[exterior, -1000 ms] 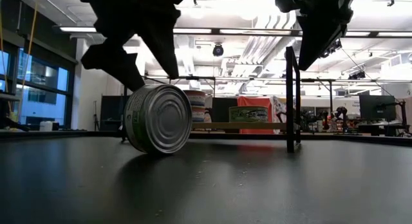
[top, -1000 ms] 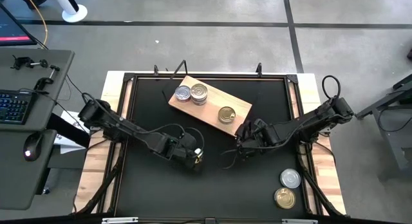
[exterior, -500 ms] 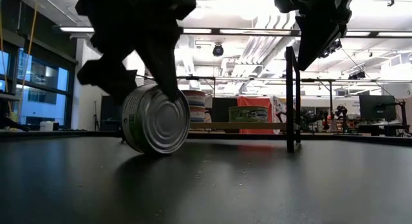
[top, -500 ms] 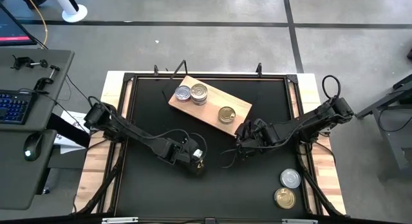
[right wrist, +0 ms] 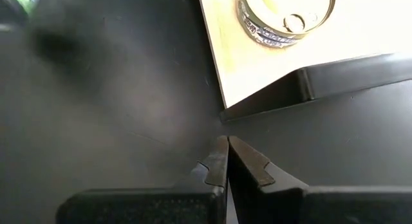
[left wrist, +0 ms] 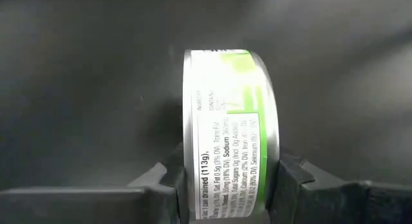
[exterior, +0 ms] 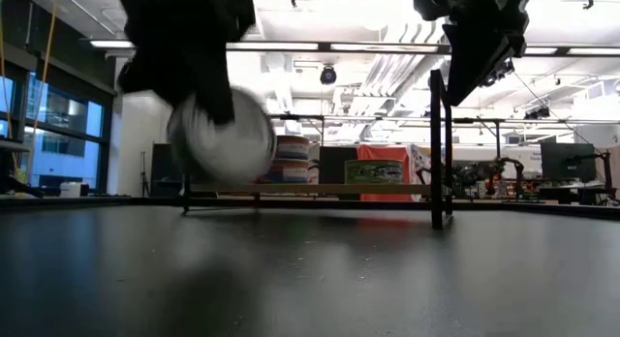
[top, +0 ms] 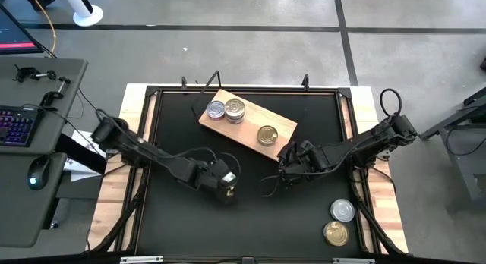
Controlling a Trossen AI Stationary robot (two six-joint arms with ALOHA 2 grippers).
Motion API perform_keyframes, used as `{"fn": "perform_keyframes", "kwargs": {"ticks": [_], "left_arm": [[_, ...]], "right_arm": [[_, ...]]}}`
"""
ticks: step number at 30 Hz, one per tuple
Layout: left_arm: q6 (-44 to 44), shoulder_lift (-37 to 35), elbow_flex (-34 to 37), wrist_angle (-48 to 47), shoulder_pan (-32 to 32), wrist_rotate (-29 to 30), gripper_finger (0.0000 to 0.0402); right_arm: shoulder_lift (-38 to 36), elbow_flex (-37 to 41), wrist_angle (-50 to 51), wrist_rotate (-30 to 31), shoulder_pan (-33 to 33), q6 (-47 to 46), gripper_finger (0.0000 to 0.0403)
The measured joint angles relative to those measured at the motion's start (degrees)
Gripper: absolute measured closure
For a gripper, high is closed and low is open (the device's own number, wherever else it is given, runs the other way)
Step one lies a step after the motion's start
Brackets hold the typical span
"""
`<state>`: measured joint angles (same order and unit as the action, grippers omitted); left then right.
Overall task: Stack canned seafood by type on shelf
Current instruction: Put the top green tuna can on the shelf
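I count seven tins: my left pincer (left wrist: 225, 185) clamps one green-labelled tin (left wrist: 230, 130) on edge above the worktop (top: 250, 218), four sit on the shelf (top: 282, 126), two (top: 339, 222) near the worktop's corner. My right pincer (right wrist: 225, 161) is clenched empty beside the shelf.

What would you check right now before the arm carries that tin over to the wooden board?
1. Tin held firmly: ok. The left hand has its fingers on both flat faces of the tin.
2. Tin off the table: ok. In the low view the tin hangs above the black table.
3. Which kind of tin: ok. It is held on edge, and its green label and silver rims show.
4. Room on the board: ok. The wooden board shows bare wood between the three tins at one end and the gold tin.
5. Right hand out of the way: cannot tell. The right hand, shut, sits beside the board's near corner.
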<state>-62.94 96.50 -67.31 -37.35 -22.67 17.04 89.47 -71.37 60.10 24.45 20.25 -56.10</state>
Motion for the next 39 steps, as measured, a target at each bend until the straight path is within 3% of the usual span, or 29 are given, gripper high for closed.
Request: {"fn": "perform_keyframes", "kwargs": {"ticks": [4,8,13,18,22,26,39], "left_arm": [[14.2,-7.6,0.0,-2.9,2.6,6.9,0.0284],[34.4,-11.7,-0.2,-2.0,8.4,11.0,0.0284],[55.4,-8.7,-0.1,-0.9,16.4,11.1,0.0284],[66.2,-4.4,0.0,5.6,19.9,17.6,0.0284],[69.1,-1.2,0.0,16.5,21.3,16.6,0.0284],[65.8,1.2,0.0,24.0,22.4,16.5,0.0284],[47.1,7.5,-0.1,30.2,24.2,18.0,0.0284]], "right_arm": [[0.0,0.0,0.0,0.0,1.1,-2.6,0.0403],[0.0,0.0,0.1,-0.1,3.0,-5.8,0.0403],[0.0,0.0,0.3,0.7,5.3,-11.2,0.0403],[0.0,0.0,0.3,2.3,7.4,-17.1,0.0403],[0.0,0.0,0.1,2.5,8.1,-19.8,0.0403],[0.0,0.0,0.0,2.5,8.4,-22.0,0.0403],[0.0,0.0,-0.6,4.0,8.4,-21.9,0.0403]]}}
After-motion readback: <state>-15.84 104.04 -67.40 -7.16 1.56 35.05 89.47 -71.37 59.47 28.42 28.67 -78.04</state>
